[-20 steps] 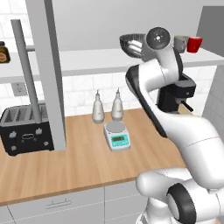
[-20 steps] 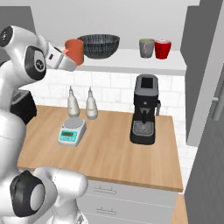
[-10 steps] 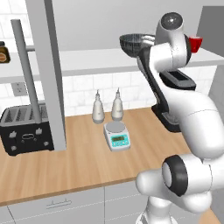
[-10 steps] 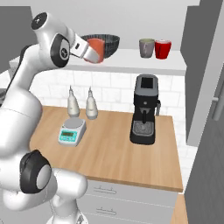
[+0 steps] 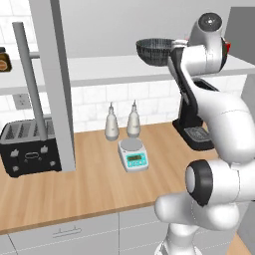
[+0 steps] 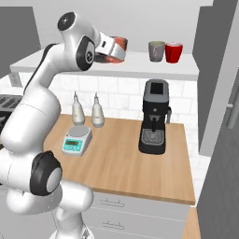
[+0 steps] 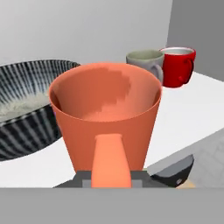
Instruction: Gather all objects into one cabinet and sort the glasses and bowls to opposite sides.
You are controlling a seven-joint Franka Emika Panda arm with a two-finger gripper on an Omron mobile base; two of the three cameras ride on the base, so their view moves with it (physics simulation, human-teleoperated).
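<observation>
My gripper [image 6: 115, 48] is shut on the orange cup [image 7: 105, 105] and holds it upright just above the white shelf floor [image 7: 183, 113] of the open grey cabinet [image 6: 212, 70]. The wide dark mesh bowl [image 7: 26, 100] stands on the shelf right beside the cup, on its left in the hand view. Farther along the shelf the grey cup [image 7: 146, 61] and the red cup [image 7: 179, 65] stand side by side, touching or nearly so. In the left base view the bowl [image 5: 154, 50] shows to the left of my arm. From the right base view the orange cup [image 6: 120, 45] hangs left of the grey cup [image 6: 157, 50] and the red cup [image 6: 173, 52].
On the wooden counter below stand a black coffee machine [image 6: 154, 123], a small scale [image 6: 77, 140], two white bottles [image 6: 78, 108] and a black toaster [image 5: 27, 147]. An open grey cabinet door [image 5: 57, 84] hangs at the left. A brown-lidded jar [image 5: 4, 60] sits far left.
The arm has swung up and to the right with the orange cup, from in front of the shelf's left part to just right of the bowl, nearer the grey and red cups.
</observation>
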